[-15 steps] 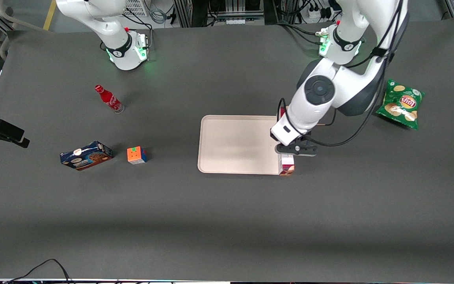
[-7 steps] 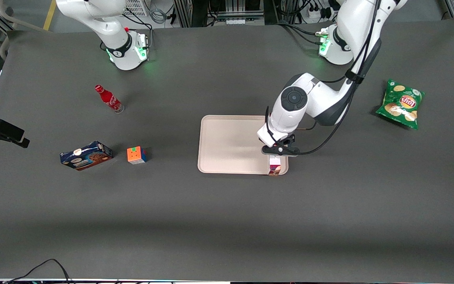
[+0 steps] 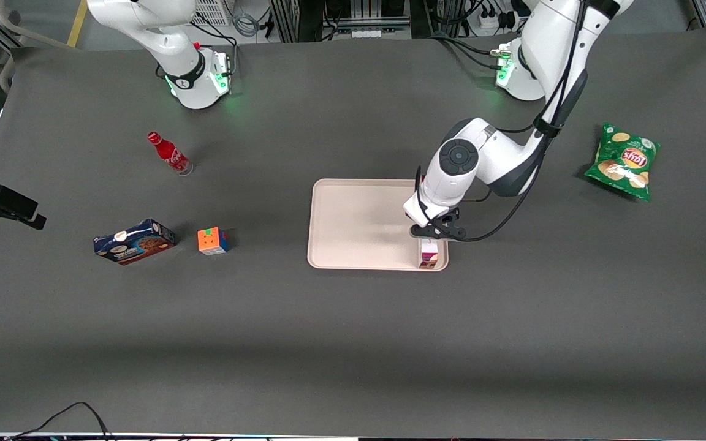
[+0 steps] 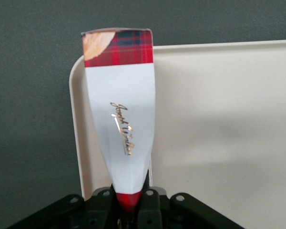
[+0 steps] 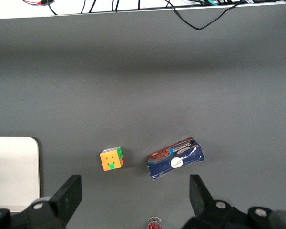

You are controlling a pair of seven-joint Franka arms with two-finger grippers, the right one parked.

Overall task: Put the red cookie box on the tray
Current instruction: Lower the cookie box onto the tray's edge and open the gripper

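Clamping the red cookie box (image 4: 120, 114) over the tray (image 4: 219, 124), the hand (image 4: 128, 210) shows clearly only from the wrist.

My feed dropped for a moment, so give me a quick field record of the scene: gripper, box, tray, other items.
gripper: shut on the red cookie box, over the tray's edge toward the working arm's end
red cookie box: held lengthwise along that edge, above the tray
tray: nothing else on it
release: not yet done
other items: blue cookie box, cube, red bottle, chip bag, all on the table
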